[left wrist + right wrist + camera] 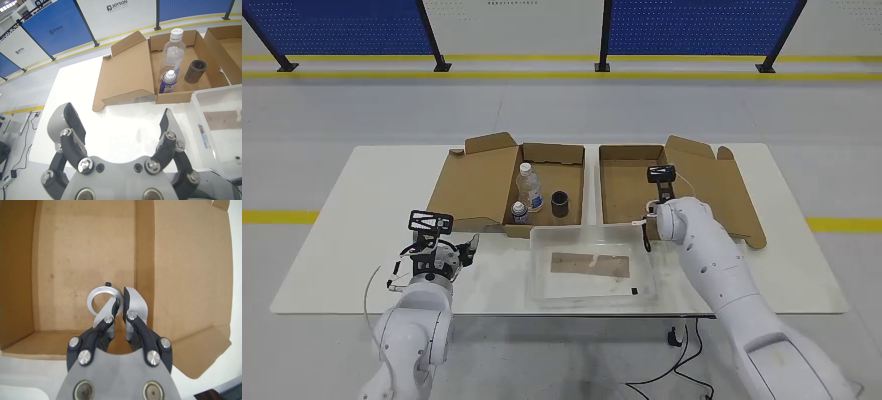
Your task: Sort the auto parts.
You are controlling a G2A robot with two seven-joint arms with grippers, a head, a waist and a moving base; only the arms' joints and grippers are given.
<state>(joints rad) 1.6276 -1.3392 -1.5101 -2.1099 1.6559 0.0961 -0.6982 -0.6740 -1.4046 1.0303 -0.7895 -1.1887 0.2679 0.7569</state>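
Above the brown cardboard box (75, 247) behind-right of the clear plastic bin (217, 88), right gripper (120, 300) pinches the rim of a silver metal ring (103, 289), not yet dropped. Left gripper (122, 121) spread wide, holding nothing. Second cardboard box (175, 98), behind-left, already holds clear bottle (173, 55), blue spray can (168, 83), dark cylinder (195, 73).

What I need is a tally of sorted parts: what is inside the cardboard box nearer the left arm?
Standing upright in the cardboard box: a clear plastic bottle, a blue spray can and a dark hollow cylinder. The can hides the bottle's base.
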